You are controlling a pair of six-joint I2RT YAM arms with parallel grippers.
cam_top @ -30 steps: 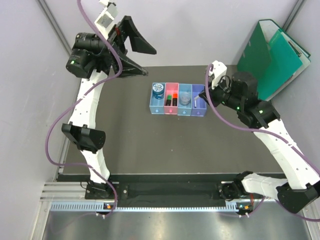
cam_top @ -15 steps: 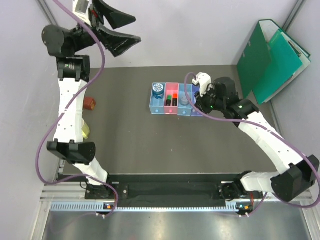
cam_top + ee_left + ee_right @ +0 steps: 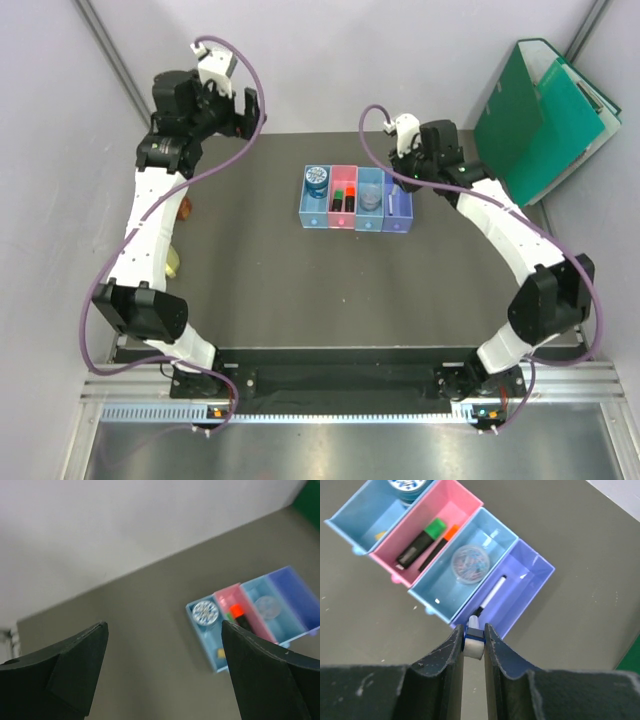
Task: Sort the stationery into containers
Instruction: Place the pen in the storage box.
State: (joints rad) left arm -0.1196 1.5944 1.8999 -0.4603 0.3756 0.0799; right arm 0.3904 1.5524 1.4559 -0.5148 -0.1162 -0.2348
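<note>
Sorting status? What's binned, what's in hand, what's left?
Done: green highlighter and orange highlighter in the pink bin, blue jar in the end light-blue bin, marker in the purple bin.
In hand: right gripper clamps a white pen at the purple bin.
To do: drop it; brownish eraser lies loose. Left gripper open, empty.

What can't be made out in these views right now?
- Right wrist: the white-and-blue item in the right gripper; its jaws cover most of it.
- Top: a reddish object and a pale yellow cup, partly behind the left arm.
- Left wrist: contents of the bins, blurred.
</note>
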